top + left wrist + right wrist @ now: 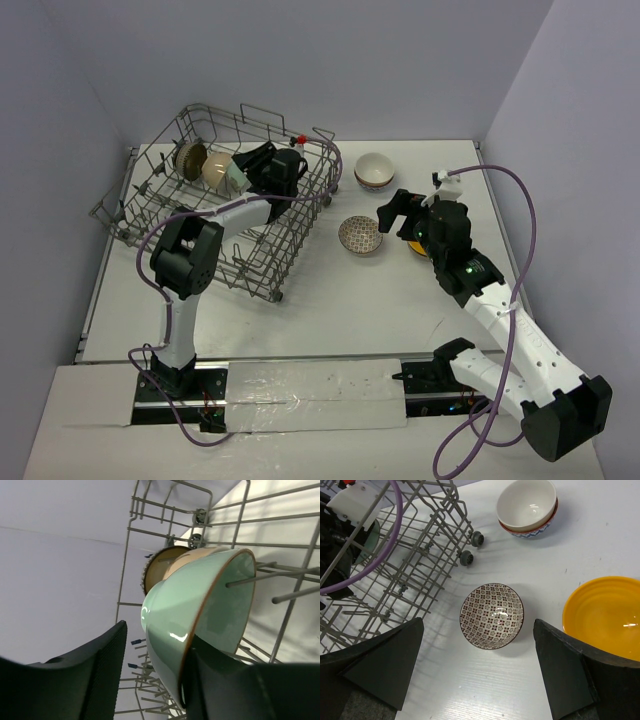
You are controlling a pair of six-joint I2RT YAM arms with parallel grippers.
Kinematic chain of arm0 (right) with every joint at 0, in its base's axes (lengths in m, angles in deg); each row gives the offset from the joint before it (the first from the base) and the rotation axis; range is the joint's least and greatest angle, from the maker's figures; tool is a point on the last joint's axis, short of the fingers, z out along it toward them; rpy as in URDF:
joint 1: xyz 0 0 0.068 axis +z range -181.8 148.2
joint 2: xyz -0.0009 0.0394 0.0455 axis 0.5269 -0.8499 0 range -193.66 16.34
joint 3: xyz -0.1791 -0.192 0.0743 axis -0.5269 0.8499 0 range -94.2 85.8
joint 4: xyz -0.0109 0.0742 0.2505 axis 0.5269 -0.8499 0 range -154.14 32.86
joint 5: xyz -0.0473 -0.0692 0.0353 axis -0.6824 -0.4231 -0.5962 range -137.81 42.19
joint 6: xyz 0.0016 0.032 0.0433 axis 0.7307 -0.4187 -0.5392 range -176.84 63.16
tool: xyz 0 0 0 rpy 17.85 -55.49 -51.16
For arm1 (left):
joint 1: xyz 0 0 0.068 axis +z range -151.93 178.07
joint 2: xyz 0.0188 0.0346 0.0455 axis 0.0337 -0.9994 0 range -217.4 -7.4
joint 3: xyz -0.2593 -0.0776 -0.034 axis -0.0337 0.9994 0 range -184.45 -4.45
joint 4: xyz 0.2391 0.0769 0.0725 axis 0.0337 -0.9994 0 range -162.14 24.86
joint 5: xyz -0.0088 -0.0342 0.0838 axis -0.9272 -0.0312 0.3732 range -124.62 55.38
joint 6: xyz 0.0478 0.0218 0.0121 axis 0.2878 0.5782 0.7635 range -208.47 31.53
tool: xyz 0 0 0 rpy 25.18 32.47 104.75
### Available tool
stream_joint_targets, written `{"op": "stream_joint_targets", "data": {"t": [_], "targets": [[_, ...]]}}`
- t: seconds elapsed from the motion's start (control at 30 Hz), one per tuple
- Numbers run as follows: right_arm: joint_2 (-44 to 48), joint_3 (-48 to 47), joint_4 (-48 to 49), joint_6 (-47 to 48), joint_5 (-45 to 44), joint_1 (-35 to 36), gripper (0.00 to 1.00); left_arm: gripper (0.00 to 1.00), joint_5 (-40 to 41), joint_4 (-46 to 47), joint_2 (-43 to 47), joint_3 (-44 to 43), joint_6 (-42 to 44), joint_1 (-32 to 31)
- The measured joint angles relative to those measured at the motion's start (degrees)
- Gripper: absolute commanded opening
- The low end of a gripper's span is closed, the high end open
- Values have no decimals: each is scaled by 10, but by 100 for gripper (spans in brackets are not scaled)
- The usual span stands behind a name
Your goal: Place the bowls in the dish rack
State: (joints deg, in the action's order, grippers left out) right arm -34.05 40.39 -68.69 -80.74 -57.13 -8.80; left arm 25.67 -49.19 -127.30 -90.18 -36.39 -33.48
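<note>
I count seven bowls. Three are in the dish rack [302, 225]: a pale green bowl [200, 615], a beige-brown bowl [159, 569] just behind it and a brown bowl beyond that, all standing on edge among the tines at the rack's far end. The green one is glossy, with a thin brown line round its rim and its hollow facing away from the brown one.

The other four are on the table [330, 310] to the right of the rack. A white bowl [526, 504] sits nested in a blue-patterned bowl [532, 531] with a reddish rim. Nearer my arms is a small bowl with a brown lattice pattern [492, 615], and just beside it an orange-yellow bowl [607, 617]. All four are upright.

My left gripper [157, 640] is down inside the rack with its jaws parted astride the green bowl's wall. One finger [230, 690] is against the inside, and I see a gap between the other finger [95, 670] and the bowl's outside.

My right gripper [480, 680] is spread wide and holds nothing. It hangs over the table above the lattice bowl, with the orange-yellow bowl at one side.
</note>
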Motion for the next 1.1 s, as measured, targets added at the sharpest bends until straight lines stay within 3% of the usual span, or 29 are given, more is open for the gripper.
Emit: {"op": "stream_joint_targets", "data": {"t": [0.27, 0.5, 0.8, 1.1], "targets": [[0, 0, 0, 0, 5, 0, 97, 63, -9, -45, -1, -1, -46, 0], [0, 0, 0, 0, 9, 0, 97, 67, -14, -49, -1, -7, -64, 1], [0, 0, 0, 0, 14, 0, 97, 83, -16, -76, -1, -25, -88, 7], [0, 0, 0, 0, 20, 0, 96, 93, -83, -168, 21, -52, -190, 11]]}}
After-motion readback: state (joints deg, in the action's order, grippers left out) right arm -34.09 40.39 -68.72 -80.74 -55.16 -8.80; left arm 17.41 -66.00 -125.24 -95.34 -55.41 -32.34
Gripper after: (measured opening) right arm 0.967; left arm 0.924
